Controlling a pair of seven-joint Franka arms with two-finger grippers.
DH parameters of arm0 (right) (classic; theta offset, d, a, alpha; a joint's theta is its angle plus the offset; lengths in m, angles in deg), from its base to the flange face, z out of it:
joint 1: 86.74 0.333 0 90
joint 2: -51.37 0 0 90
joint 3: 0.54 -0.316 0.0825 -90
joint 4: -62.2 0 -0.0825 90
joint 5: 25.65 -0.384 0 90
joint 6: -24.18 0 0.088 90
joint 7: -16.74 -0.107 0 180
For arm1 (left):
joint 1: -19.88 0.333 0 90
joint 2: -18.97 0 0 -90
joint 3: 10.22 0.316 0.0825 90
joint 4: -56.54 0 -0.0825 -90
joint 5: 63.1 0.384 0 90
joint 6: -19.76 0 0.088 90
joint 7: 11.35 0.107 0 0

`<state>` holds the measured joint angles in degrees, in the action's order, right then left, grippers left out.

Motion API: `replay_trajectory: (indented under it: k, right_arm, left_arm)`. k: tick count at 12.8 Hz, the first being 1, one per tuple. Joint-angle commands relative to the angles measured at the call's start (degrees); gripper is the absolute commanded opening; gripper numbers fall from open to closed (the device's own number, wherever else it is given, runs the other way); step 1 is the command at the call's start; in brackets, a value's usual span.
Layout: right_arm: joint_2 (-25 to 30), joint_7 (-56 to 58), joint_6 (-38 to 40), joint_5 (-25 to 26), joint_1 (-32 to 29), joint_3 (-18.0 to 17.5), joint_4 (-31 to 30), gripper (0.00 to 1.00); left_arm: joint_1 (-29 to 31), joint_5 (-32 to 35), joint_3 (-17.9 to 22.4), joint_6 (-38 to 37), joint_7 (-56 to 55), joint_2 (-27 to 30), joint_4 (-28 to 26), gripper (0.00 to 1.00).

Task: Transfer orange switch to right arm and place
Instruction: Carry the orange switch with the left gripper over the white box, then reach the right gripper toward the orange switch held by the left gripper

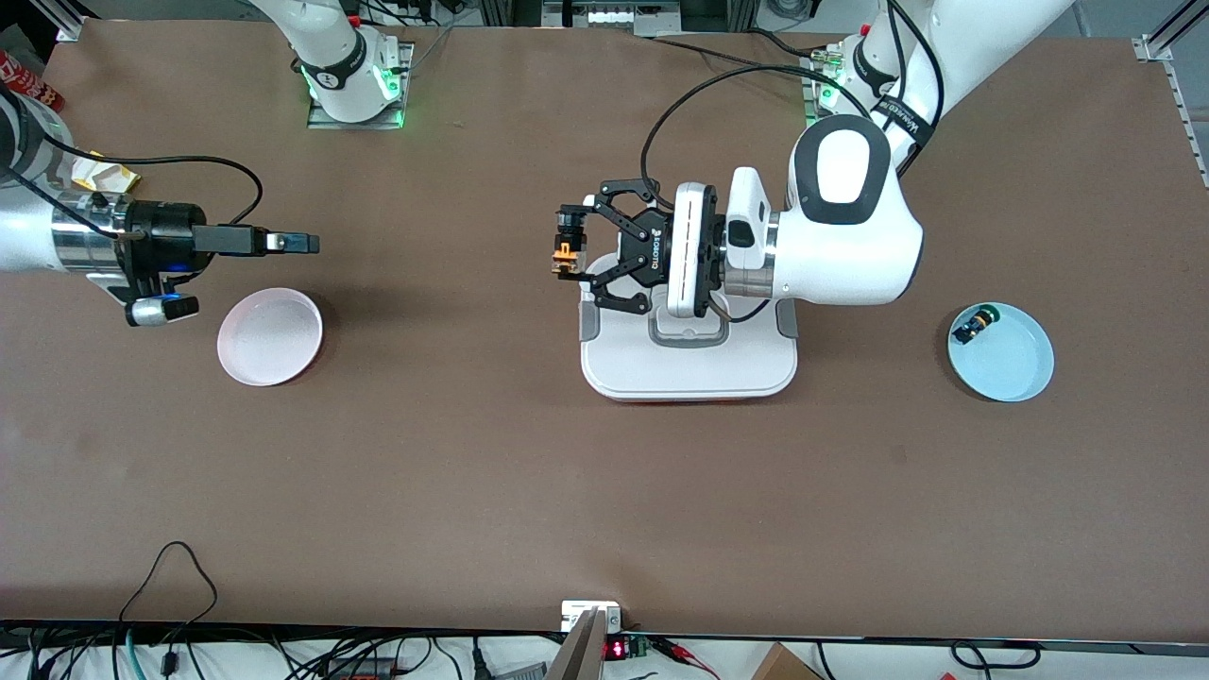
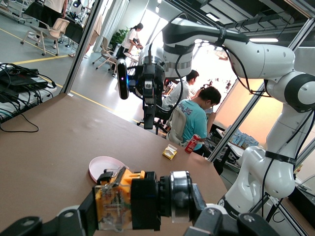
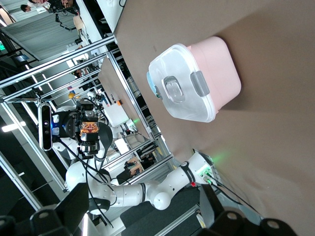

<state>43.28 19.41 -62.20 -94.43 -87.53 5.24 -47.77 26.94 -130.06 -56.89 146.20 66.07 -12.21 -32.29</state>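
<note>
The orange switch (image 1: 564,255), a small black cylinder with an orange cap, is clamped lengthwise in my left gripper (image 1: 570,242). The gripper hangs over the table just off the white box's edge, toward the right arm's end. The left wrist view shows the orange switch (image 2: 118,201) up close, filling the left gripper (image 2: 142,209). My right gripper (image 1: 307,244) hovers over bare table by the pink plate (image 1: 270,336), pointing at the left gripper with a wide gap between them. In the right wrist view the right gripper (image 3: 142,214) is open and holds nothing. The orange switch (image 3: 89,129) shows far off there.
A white lidded box (image 1: 688,364) on a pink base stands mid-table under the left wrist. A blue plate (image 1: 1015,368) toward the left arm's end holds a green-ringed switch (image 1: 975,327). A yellow packet (image 1: 104,174) and a red can (image 1: 24,80) lie near the right arm.
</note>
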Motion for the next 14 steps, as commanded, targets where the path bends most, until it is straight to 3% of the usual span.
replay_trajectory:
  k: [1,2,10,13,14]
  right_arm:
    - [0.88,-0.56,0.87,-8.87,0.09,-0.59,-5.49,1.0]
    - [0.89,-0.65,0.78,-12.66,1.31,-0.59,-7.35,1.0]
    - [-4.46,-1.0,0.17,-25.67,11.32,-0.59,-6.14,1.0]
    - [-6.14,-1.44,-5.1,-30.34,16.6,-0.59,-5.87,1.0]
    - [-7.02,-1.35,-5.89,-34.02,18.01,-0.59,-5.87,1.0]
  left_arm:
    - [0.15,-2.47,-0.34,0.91,1.86,1.21,-1.26,0.08]
    - [-0.02,-2.47,-0.34,0.91,1.94,1.21,-1.26,0.07]
    - [-0.11,-2.47,-0.34,0.38,1.86,1.13,-1.78,0.07]
    - [0.15,-2.47,-0.43,0.21,1.94,1.3,-2.14,0.06]
    - [0.15,-2.47,-0.43,0.21,1.86,1.3,-2.05,0.06]
